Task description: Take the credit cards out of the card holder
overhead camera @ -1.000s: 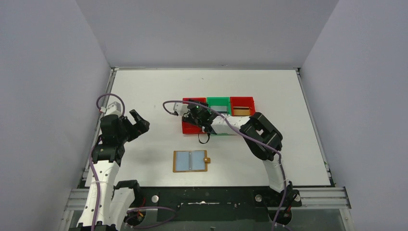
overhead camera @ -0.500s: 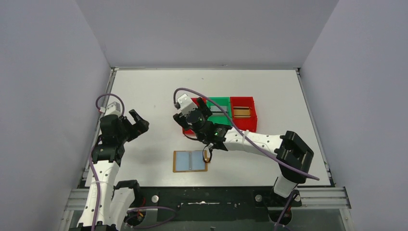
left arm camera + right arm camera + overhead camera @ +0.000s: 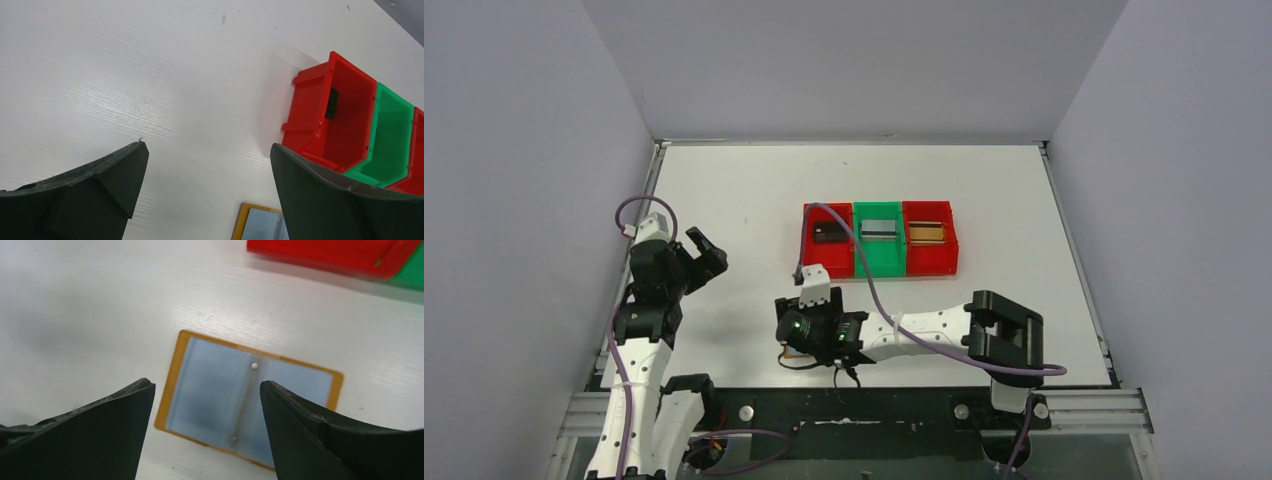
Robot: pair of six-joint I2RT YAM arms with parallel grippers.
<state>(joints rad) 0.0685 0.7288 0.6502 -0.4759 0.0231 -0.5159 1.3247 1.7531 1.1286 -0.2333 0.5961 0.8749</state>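
The card holder point(image 3: 250, 400) lies open and flat on the table, tan rim around pale blue pockets, with no card showing in it. My right gripper point(image 3: 205, 385) is open just above it, a finger to each side of its left half. In the top view the right gripper point(image 3: 809, 338) covers the holder. A corner of the holder shows in the left wrist view point(image 3: 260, 225). The black card point(image 3: 828, 233), silver-grey card point(image 3: 878, 230) and gold-brown card point(image 3: 927, 232) each lie in a bin. My left gripper point(image 3: 702, 255) is open and empty at the left, above bare table point(image 3: 207, 145).
Three bins stand in a row mid-table: red point(image 3: 828, 262), green point(image 3: 878, 262), red point(image 3: 929, 262). The right arm lies low across the table's front edge. Grey walls close in the left, right and back sides.
My right gripper has left the left red bin and swung down toward the front, now over the open card holder. The black card stays in that bin. The left arm barely shifted.
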